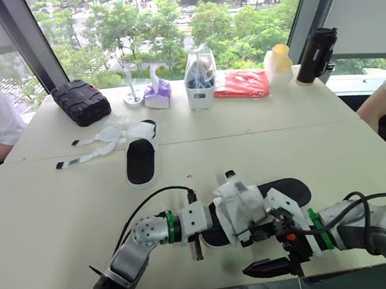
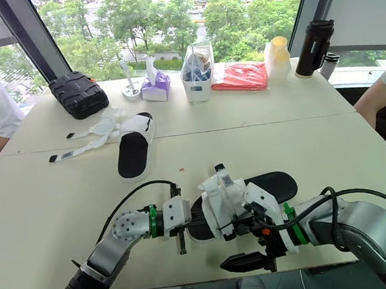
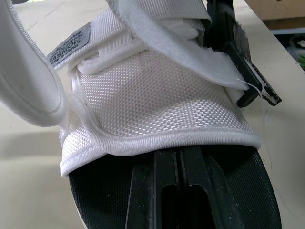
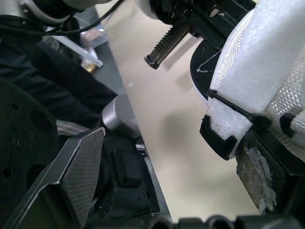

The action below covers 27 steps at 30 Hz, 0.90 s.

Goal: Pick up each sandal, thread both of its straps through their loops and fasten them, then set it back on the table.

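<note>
The sandal point(image 1: 293, 191) sits at six o'clock by the near edge of the table point(image 1: 63, 218), between both grippers. The left gripper point(image 3: 180, 155), at the sandal's nine o'clock, has its fingers clenched together on the black insole point(image 3: 109, 191) under the white upper point(image 3: 157, 100). Whether they pinch anything I cannot tell. The right gripper point(image 1: 261, 250), at four o'clock, is spread wide, one finger just beside a strap point(image 4: 252, 81). A second sandal point(image 1: 142, 159) lies toward eleven o'clock, straps loose.

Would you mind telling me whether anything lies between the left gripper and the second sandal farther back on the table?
Nothing visible does: the table is bare between the left gripper, at the near sandal, and the second sandal.
</note>
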Tool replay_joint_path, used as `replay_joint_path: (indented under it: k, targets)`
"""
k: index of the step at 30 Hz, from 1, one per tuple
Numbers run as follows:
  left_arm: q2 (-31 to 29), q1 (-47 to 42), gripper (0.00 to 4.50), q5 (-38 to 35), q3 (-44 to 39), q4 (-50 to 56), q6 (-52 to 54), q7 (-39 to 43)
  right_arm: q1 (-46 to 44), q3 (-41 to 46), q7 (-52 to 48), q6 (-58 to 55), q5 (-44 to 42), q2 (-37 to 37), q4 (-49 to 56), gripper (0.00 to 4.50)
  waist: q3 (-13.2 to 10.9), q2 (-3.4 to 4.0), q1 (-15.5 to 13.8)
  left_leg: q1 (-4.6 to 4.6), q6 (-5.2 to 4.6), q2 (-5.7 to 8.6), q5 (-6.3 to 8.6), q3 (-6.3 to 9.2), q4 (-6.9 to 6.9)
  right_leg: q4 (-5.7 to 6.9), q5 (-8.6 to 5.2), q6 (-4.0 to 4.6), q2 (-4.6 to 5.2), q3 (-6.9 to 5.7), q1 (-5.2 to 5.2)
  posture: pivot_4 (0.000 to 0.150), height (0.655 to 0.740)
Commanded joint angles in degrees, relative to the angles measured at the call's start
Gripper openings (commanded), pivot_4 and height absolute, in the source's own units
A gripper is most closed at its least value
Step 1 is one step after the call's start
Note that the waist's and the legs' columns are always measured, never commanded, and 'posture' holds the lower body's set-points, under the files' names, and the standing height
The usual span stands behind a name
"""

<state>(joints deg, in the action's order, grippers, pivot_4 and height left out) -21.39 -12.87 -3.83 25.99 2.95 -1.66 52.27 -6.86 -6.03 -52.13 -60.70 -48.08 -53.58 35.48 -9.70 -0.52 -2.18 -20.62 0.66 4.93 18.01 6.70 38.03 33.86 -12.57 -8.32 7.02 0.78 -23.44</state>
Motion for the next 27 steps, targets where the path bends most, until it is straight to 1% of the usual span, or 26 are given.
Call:
replay_joint_path:
  k: [1, 7, 8, 11, 14, 16, 20, 23, 27]
  targets:
    - [-0.67, 1.67, 0.00, 2.17, 1.61, -1.94, 1.24, 0.01, -2.78, -1.04, -1.33, 2.20, 1.45, 0.75, -1.81, 3.60, 0.00, 0.00, -0.06, 0.00, 0.00, 0.00, 0.00, 0.00, 0.00, 0.00, 0.00, 0.00, 0.00, 0.00, 0.00, 0.150, 0.7400]
    - [-0.76, 2.04, 0.00, 2.13, 1.40, -1.50, 1.41, -0.36, -4.08, -2.86, -2.51, 1.42, 2.45, 0.61, -3.51, 0.61, -0.01, 0.02, -0.13, -0.14, -0.01, 0.01, 0.01, 0.02, -0.04, 0.00, 0.04, 0.02, 0.00, 0.00, -0.12, 0.150, 0.7400]
    - [-0.67, 2.00, 0.00, 2.18, 1.42, -1.51, 1.45, -0.44, -4.01, -3.34, -2.80, 1.54, 2.93, 0.44, -3.91, 0.05, 0.00, 0.03, -0.14, -0.25, -0.01, 0.03, 0.01, 0.04, -0.04, 0.00, 0.18, 0.09, 0.00, 0.00, -0.23, 0.150, 0.7400]
    - [-0.66, 1.97, 0.00, 2.15, 1.34, -1.53, 1.47, -0.49, -3.94, -4.55, -3.39, 2.03, 4.59, 0.17, -4.64, 0.01, 0.02, 0.03, -0.16, -0.69, -0.01, 0.06, -0.01, 0.05, -0.03, 0.02, 0.27, 0.07, 0.00, 0.00, -0.66, 0.150, 0.7400]
    - [-0.67, 2.00, 0.00, 2.14, 1.25, -1.48, 1.52, -0.56, -3.80, -5.39, -4.76, 1.39, 4.88, -0.64, -4.68, 0.01, 0.03, 0.04, -0.18, -0.77, 0.01, 0.07, -0.02, 0.04, -0.02, 0.06, 0.29, 0.10, 0.01, 0.01, -0.79, 0.150, 0.7400]
    - [-0.68, 2.02, 0.00, 2.16, 1.25, -1.38, 1.68, -0.65, -1.71, -7.25, -7.92, 1.79, 5.48, -3.33, -4.04, 0.01, 0.03, 0.05, -0.21, -0.77, 0.00, 0.07, -0.02, 0.03, -0.02, 0.05, 0.29, 0.11, 0.01, 0.01, -0.79, 0.150, 0.7400]
    - [-0.83, 2.09, 0.00, 2.25, 1.36, -1.06, 1.87, -0.71, 1.83, -10.89, -13.22, 6.70, 9.82, -8.67, -3.14, 0.01, 0.04, 0.07, -0.19, -0.80, -0.01, 0.09, -0.01, 0.04, -0.02, 0.04, 0.28, 0.11, 0.01, 0.00, -0.80, 0.150, 0.7400]
    - [-0.97, 2.21, 0.00, 2.26, 1.39, -0.83, 1.95, -0.65, 3.00, -11.71, -15.52, 7.95, 10.52, -10.52, -2.90, 0.01, 0.04, 0.08, -0.17, -0.79, -0.01, 0.09, -0.01, -0.02, -0.01, 0.05, 0.29, 0.09, 0.03, 0.01, -0.80, 0.150, 0.7400]
    - [-1.22, 2.70, 0.00, 2.33, 1.58, -0.10, 2.41, -0.76, 6.35, -12.60, -20.61, 14.74, 15.14, -15.54, -3.65, 0.01, 0.05, 0.09, -0.24, -0.77, 0.00, 0.09, -0.02, -0.01, 0.02, 0.06, 0.28, 0.08, 0.03, 0.00, -0.77, 0.150, 0.7400]
